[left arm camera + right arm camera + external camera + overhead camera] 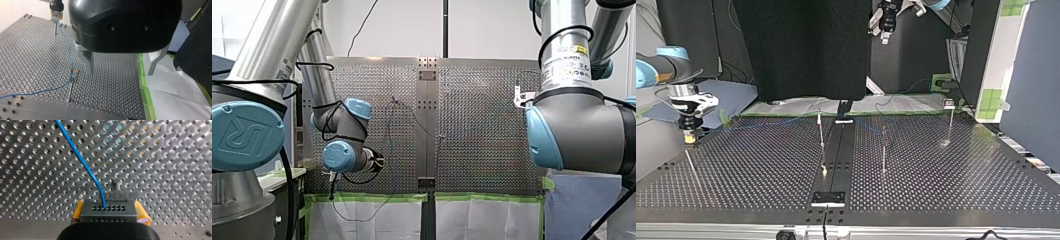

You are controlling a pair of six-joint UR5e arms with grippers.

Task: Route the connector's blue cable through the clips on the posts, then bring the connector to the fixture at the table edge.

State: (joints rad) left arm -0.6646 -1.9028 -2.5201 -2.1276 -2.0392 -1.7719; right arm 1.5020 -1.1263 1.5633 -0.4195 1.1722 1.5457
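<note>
My right gripper [110, 216] is shut on the dark grey connector [108, 208], which sits between its yellow pads [78, 211]. The blue cable [82, 162] leaves the connector's face and runs over the perforated plate. In the left wrist view the right gripper [56, 12] holds the connector just above a short post [55, 28] near the table's far corner. From there the cable [68, 47] runs to a clip on a thin post [72, 82], then off along the plate. My left gripper [121, 67] hangs open and empty above the plate, beside that post.
In the top view four thin posts stand on the plate [821, 132], [883, 150], [950, 120], with a dark centre rail [833, 165] between them. Green tape [143, 85] and white sheeting [170, 95] border the table edge by my left gripper.
</note>
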